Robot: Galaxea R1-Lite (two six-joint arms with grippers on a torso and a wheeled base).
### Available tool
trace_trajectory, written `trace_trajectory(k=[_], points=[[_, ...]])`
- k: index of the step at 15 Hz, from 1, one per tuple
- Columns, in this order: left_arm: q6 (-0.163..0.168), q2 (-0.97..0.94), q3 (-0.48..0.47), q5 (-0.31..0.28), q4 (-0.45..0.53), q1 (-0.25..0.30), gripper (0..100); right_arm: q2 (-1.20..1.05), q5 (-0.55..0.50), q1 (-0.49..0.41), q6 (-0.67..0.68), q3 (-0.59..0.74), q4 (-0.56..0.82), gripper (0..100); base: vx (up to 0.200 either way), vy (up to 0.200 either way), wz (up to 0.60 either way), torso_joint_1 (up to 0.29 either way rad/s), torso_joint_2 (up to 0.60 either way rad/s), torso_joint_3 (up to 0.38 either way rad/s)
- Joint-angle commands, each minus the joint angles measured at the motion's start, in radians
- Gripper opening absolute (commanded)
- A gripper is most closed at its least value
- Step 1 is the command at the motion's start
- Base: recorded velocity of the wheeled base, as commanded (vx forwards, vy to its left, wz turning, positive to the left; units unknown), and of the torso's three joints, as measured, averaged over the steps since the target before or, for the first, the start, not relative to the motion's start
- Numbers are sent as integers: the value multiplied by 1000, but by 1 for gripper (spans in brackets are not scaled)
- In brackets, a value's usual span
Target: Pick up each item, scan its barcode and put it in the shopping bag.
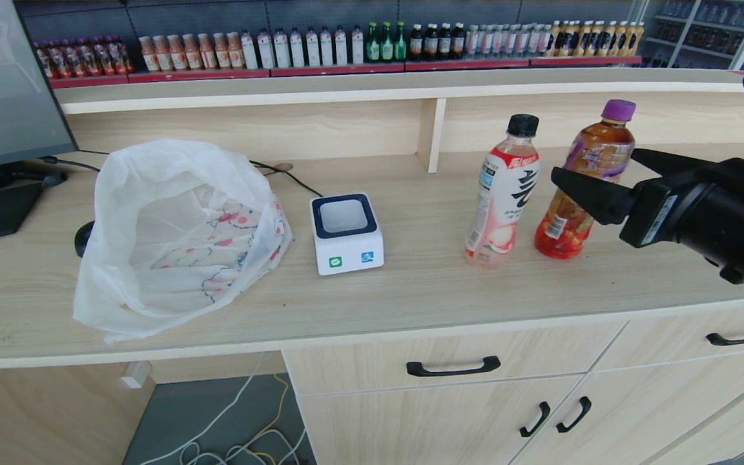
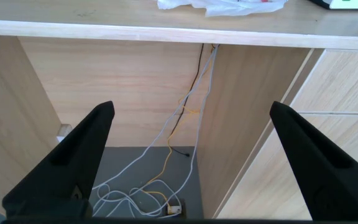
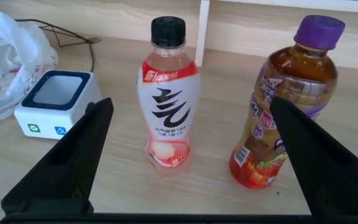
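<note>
Barely started imo: pink bottle [image 1: 504,190], tea bottle [image 1: 582,184] wait right of scanner [image 1: 346,234]; left gripper [image 2: 191,107], right gripper [image 1: 595,165] gape empty.

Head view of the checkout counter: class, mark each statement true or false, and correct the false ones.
1. The pink-labelled bottle stands upright on the counter, beside the purple-capped bottle. True.
2. The scanner sits between the shopping bag and the bottles. True.
3. The right gripper has its jaws shut on the purple-capped bottle. False: the jaws stand open, holding nothing.
4. The pink-labelled bottle is in the shopping bag. False: it is on the counter.
</note>
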Motion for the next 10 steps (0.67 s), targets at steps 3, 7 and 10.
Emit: trace_trajectory(k=[3, 7, 10], points=[[-1, 0, 0, 0, 0, 0, 100, 86, -54, 68, 9, -19, -21, 100, 0, 0, 0, 0, 0, 0], [-1, 0, 0, 0, 0, 0, 100, 221, -86, 70, 12, -5, -264, 100, 0, 0, 0, 0, 0, 0], [-1, 0, 0, 0, 0, 0, 100, 248, -95, 63, 9, 6, -287, 100, 0, 0, 0, 0, 0, 0]])
